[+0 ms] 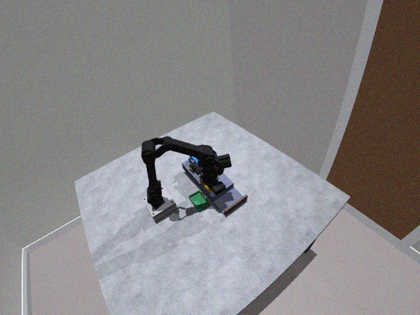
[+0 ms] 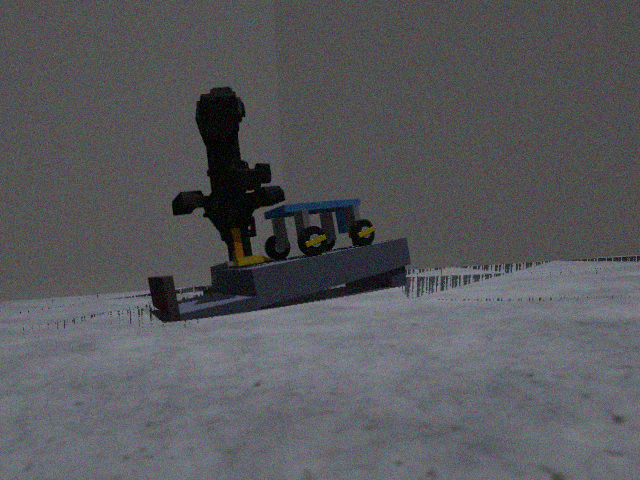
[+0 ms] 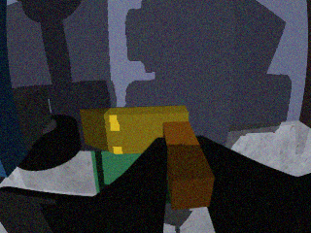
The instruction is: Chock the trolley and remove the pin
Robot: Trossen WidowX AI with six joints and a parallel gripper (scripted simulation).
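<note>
From above, our arm (image 1: 176, 146) bends over the ramp (image 1: 222, 188) beside the tray (image 1: 197, 199) on the desk (image 1: 237, 237). Side on, our gripper (image 2: 238, 242) pinches the chock's (image 2: 250, 259) handle (image 2: 236, 243); the chock sits on the ramp just downhill of the trolley (image 2: 315, 219). At the wrist, the chock lies beside a wheel (image 3: 49, 143).

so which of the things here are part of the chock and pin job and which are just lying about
Part of the job:
- blue-topped trolley with black wheels
- grey ramp
- yellow chock with orange handle, gripped in the hand, set down on the ramp just downhill of the wheels
- green tray
- red-headed stop pin: not visible

Lying about:
- brown block at the ramp's foot
</note>
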